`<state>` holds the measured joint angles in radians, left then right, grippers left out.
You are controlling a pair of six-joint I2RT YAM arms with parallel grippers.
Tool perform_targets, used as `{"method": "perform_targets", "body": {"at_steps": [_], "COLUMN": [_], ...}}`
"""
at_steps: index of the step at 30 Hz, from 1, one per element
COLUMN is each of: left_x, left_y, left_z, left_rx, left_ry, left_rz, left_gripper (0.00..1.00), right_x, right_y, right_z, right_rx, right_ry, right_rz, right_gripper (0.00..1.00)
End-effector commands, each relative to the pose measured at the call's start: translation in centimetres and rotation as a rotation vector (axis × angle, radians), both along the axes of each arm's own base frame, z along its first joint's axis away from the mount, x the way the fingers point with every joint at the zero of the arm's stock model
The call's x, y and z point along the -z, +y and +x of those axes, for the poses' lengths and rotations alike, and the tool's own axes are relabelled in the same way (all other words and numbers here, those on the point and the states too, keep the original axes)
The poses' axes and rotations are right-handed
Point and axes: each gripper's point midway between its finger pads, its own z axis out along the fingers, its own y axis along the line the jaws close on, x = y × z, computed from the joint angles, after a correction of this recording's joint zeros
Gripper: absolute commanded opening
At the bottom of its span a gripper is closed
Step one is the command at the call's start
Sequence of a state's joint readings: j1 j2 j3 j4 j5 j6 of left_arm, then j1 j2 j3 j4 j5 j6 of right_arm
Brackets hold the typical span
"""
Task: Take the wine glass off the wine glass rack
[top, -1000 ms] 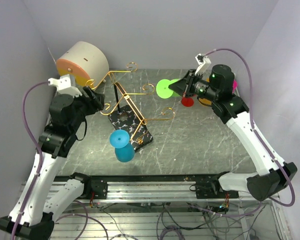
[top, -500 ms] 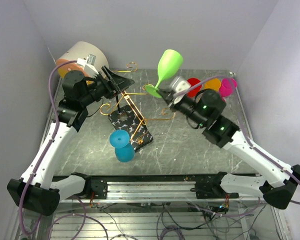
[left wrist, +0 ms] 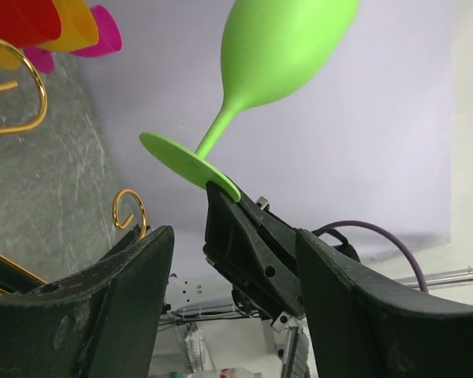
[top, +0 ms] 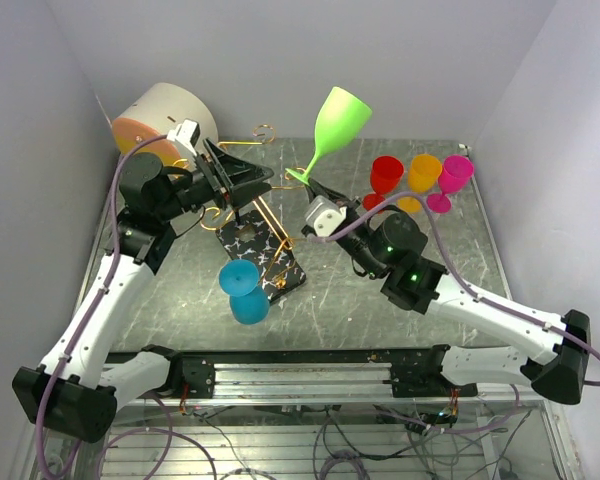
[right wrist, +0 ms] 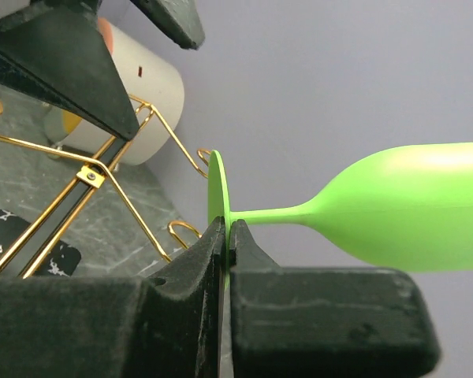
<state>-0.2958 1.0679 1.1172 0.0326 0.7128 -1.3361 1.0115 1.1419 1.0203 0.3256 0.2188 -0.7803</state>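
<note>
From above, my right gripper [top: 308,188] is clamped on the foot of the green wine glass [top: 338,115]. The glass rides bowl-up in the air, above and to the right of the wine glass rack [top: 270,215], touching none of its gold wire. My left gripper [top: 252,180] hovers over the rack's upper arms. A blue glass [top: 242,290] sits at the rack's near end. Red [top: 385,175], orange [top: 423,172] and pink [top: 455,172] glasses stand well to the rack's right.

Through my left wrist camera, my left fingers [left wrist: 118,315] are spread wide with nothing between them. The green glass shows beyond the gap.

Through my right wrist camera, my pads [right wrist: 181,299] pinch only the edge of the thin foot disc. The stem and bowl stick out sideways, away from the rack.

I judge the glass light, stiff and smooth. With so thin a pinch and so long a lever it could pivot or slip, and the stem would give a surer hold. There is open air to the rack's right. The back wall behind the bowl and the scroll ends under the foot are the edges to mind.
</note>
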Motion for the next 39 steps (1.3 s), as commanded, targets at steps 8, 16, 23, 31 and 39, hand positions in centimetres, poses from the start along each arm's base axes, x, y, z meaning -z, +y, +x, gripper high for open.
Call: {"method": "perform_targets", "body": {"at_steps": [8,16,23,31,39], "left_x": [0.5,1.8,2.8,3.2,2.4], "left_y": [-0.5,-0.7,-0.8,-0.6,1.4], "left_z": [-1.0,-0.8,-0.5,0.4,1.7], "left_rx": [0.088,0.096,0.102,0.052,-0.129], "left_ry": [0.065,0.09,0.095,0.046,-0.134], "left_rz": [-0.044,-0.038,-0.05,-0.034,0.033], "left_gripper": [0.73,0.62,0.08,0.07,0.07], "right_x": [-0.7,0.1,0.3,0.8,1.4], "right_y": [2.2,4.2,3.3,-2.4,-9.9], "right_z": [-2.4,-3.6,-4.1,-4.4,-4.4], "right_rx": [-0.02,-0.037,0.005,0.135,0.345], "right_ry": [-0.21,-0.276,-0.265,-0.014,0.262], "right_rz": [-0.035,-0.071,-0.046,0.058,0.222], "right_gripper": [0.0,0.0,0.03,0.37,0.14]}}
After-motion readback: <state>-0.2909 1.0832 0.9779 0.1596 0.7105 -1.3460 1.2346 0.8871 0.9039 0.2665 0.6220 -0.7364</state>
